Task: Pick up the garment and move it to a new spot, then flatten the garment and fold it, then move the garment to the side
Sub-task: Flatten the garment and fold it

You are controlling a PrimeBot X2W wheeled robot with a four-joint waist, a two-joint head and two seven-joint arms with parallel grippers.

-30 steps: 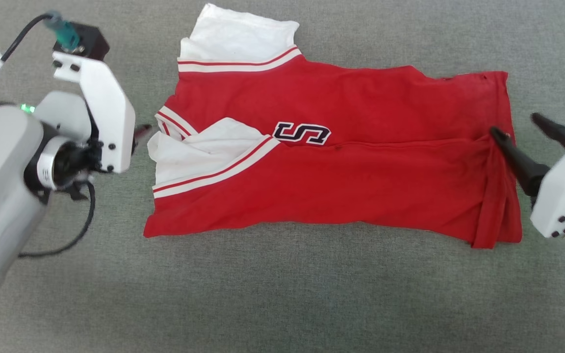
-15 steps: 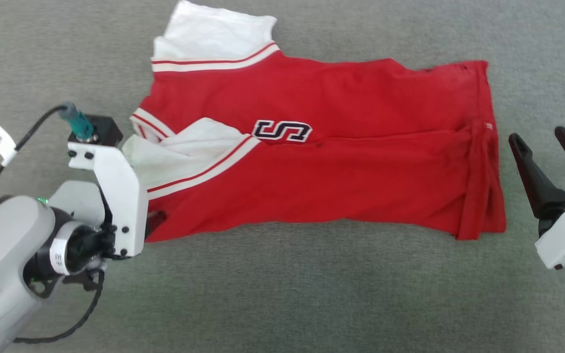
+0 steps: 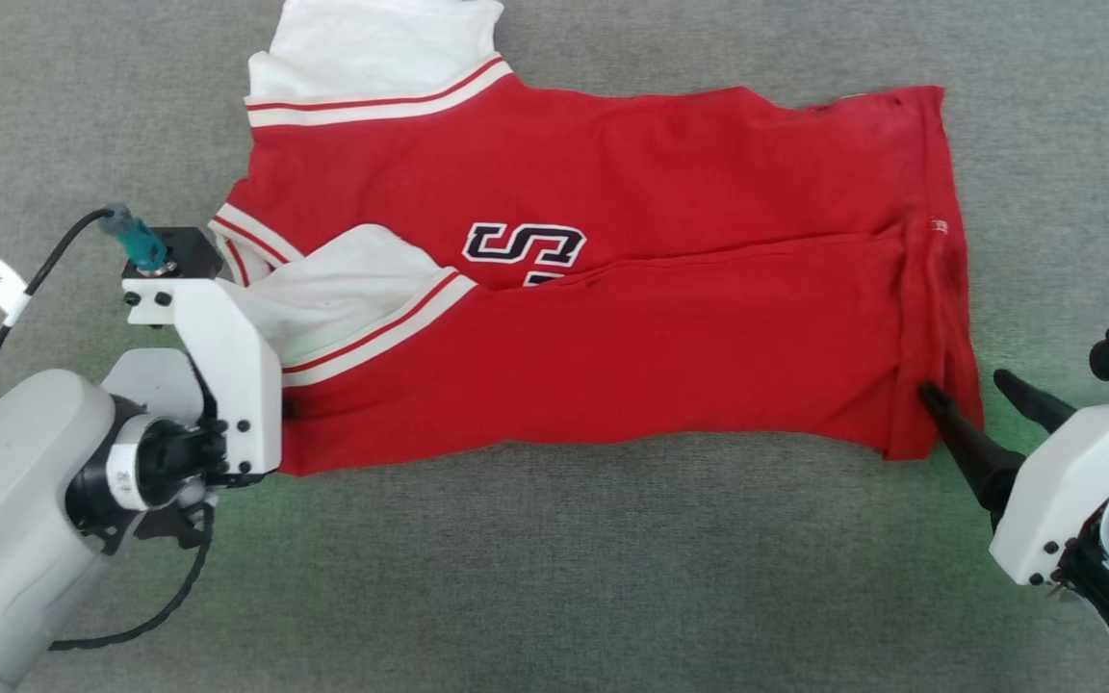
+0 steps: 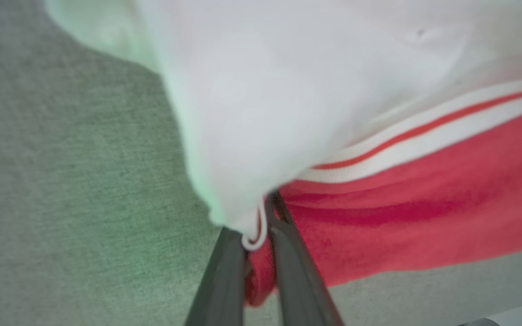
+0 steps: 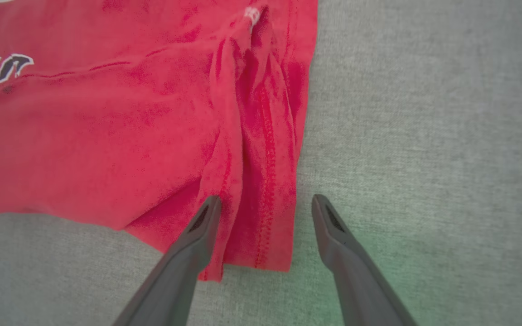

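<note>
You have the garment (image 3: 612, 318) spread on the grey table (image 3: 554, 577), folded lengthwise so its near half lies over its far half, with a dark-outlined letter S (image 3: 524, 245) showing just beyond the fold line. One white sleeve (image 3: 343, 289) lies diagonally across the garment's left end, and the other sleeve (image 3: 372, 38) sticks out past its far left corner. Your left claw (image 4: 255, 235) is at the garment's near left corner. In the left wrist view its two fingers (image 4: 224, 280) stand almost together, clenched on a bunch of red cloth, with the sleeve's white edge draped over their tips. In the head view those fingers are hidden behind the white wrist bracket (image 3: 227, 356), which sits against the garment's left edge. Your right claw (image 5: 264, 199) is at the garment's near right corner with its jaws released and wide. One finger (image 5: 188, 249) is over the red cloth beside a bunched ridge of hem, and the other is over bare table just off the garment's right edge. The corner strip of hem lies between them, gripped by neither. Apart from that ridge, the garment lies flat at that end.
</note>
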